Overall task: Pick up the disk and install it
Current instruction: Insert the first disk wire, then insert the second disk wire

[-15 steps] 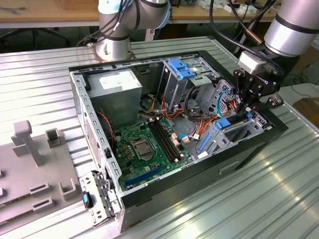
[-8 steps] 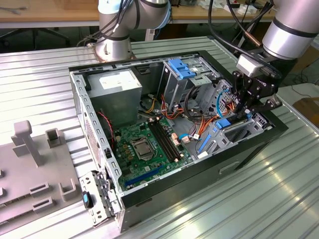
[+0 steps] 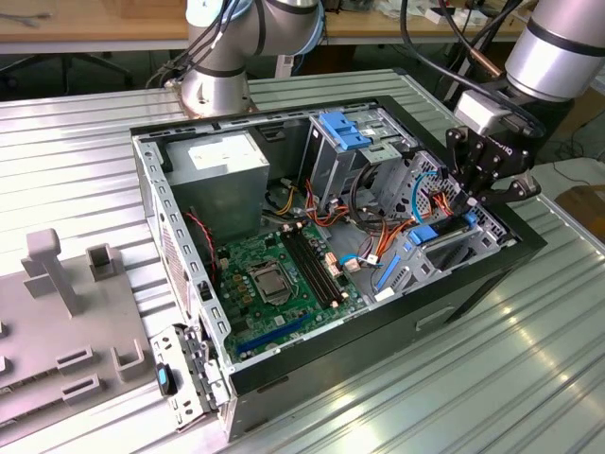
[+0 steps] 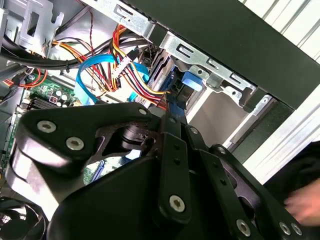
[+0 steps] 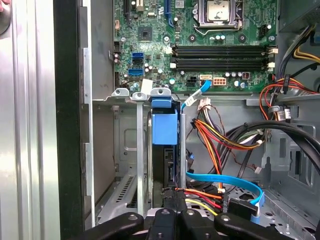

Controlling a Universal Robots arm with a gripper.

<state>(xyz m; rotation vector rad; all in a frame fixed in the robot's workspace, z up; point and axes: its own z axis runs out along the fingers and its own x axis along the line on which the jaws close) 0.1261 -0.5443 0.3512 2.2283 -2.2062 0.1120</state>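
The disk (image 3: 452,244), dark with bright blue rails, stands on edge inside the drive bay at the open computer case's end, on the exterior view's right. Its blue rail end (image 5: 165,129) shows between the bay's silver guides, and also appears beside the case's black wall (image 4: 192,81). My gripper (image 3: 471,200) hangs straight above that bay. Its black fingers are drawn together (image 4: 172,114) and their tips meet at the disk's near end (image 5: 175,212). They do not pinch the disk; whether they touch it is hidden.
Orange, yellow and blue cables (image 5: 220,145) run close beside the bay. The green motherboard (image 3: 274,274), grey power supply box (image 3: 222,161) and blue-latched drive cage (image 3: 350,132) fill the case. A grey fixture plate (image 3: 57,312) lies at the exterior view's left. A blurred hand (image 4: 305,205) is nearby.
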